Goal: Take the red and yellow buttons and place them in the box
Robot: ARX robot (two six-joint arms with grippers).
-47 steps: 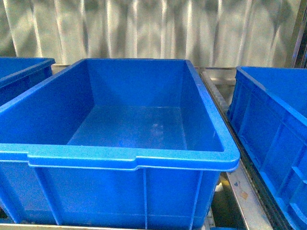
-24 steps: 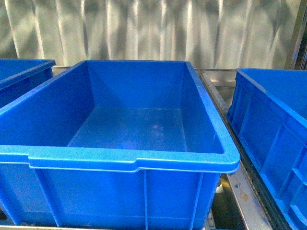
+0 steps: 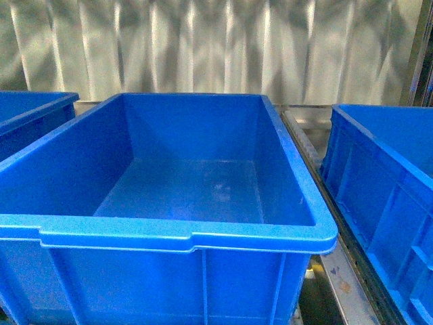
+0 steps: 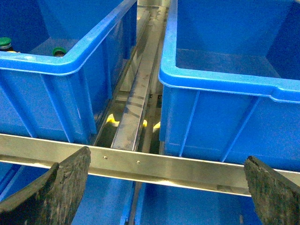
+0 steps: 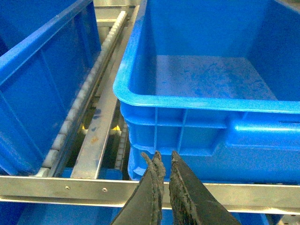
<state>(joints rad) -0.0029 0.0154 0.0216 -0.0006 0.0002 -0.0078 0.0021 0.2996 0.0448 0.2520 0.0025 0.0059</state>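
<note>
Box (image 3: 183, 233), blue, stands centred ahead between two further blue bins (image 3: 379, 169). Left gripper (image 4: 168, 157): jaws spread wide, gripping nothing, a metal crossbar (image 4: 117, 159) showing between them. Right gripper (image 5: 165, 157): jaws almost touching, nothing between them. Two green caps (image 4: 59, 50) lie in one neighbouring bin; red and yellow buttons cannot be located in any view.

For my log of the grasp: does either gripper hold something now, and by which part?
Nothing is held. The left gripper is wide open and empty; the right gripper is shut on nothing.
</note>
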